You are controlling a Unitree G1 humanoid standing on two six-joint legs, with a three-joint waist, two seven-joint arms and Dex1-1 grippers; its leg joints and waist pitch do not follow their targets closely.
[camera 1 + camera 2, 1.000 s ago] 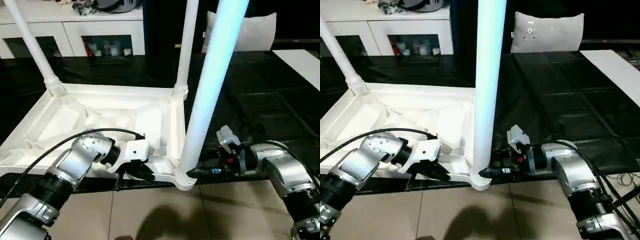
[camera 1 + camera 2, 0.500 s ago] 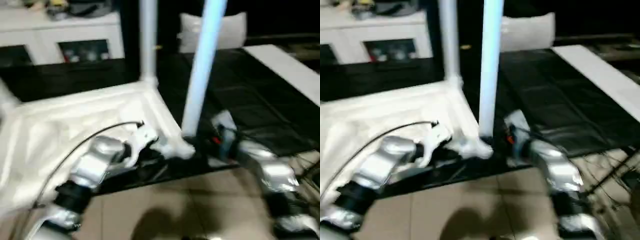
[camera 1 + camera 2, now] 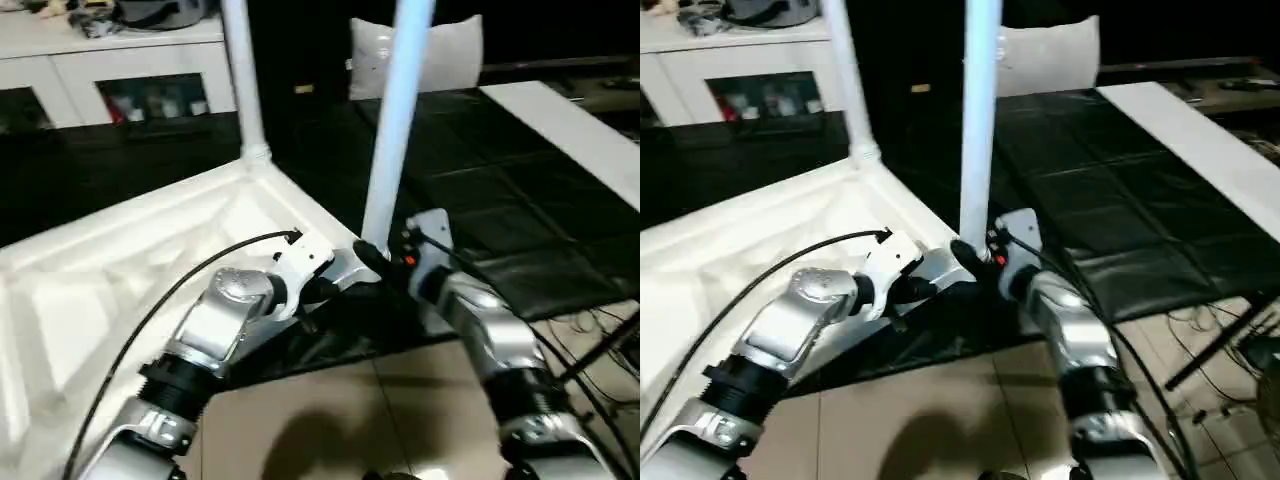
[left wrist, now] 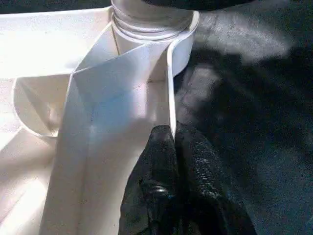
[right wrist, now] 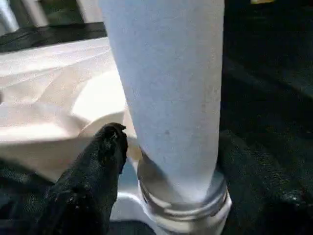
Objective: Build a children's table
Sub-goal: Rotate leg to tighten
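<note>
The children's table lies upside down: its white tabletop (image 3: 100, 290) rests ribbed side up on a black mat. One white leg (image 3: 240, 80) stands upright in the far corner socket. Another leg (image 3: 395, 120) stands in the near corner socket (image 4: 151, 29). My right gripper (image 5: 181, 147) is open, its fingers (image 5: 105, 152) on either side of that leg's base just above the socket, with a small gap on one side. My left gripper (image 4: 175, 132) is shut on the tabletop's thin rim (image 4: 169, 88) just beside the same corner.
A white cabinet with glass doors (image 3: 120, 70) runs along the back. A white cushion (image 3: 420, 50) leans behind the near leg, and a white board (image 3: 570, 120) lies at the right. Cables (image 3: 600, 330) trail on the tiled floor (image 3: 330, 420) at the near right.
The whole picture has swung and tilted, so the camera moved. Both grippers stay at the near corner. The right gripper's fingers stand wider around the leg's base.
</note>
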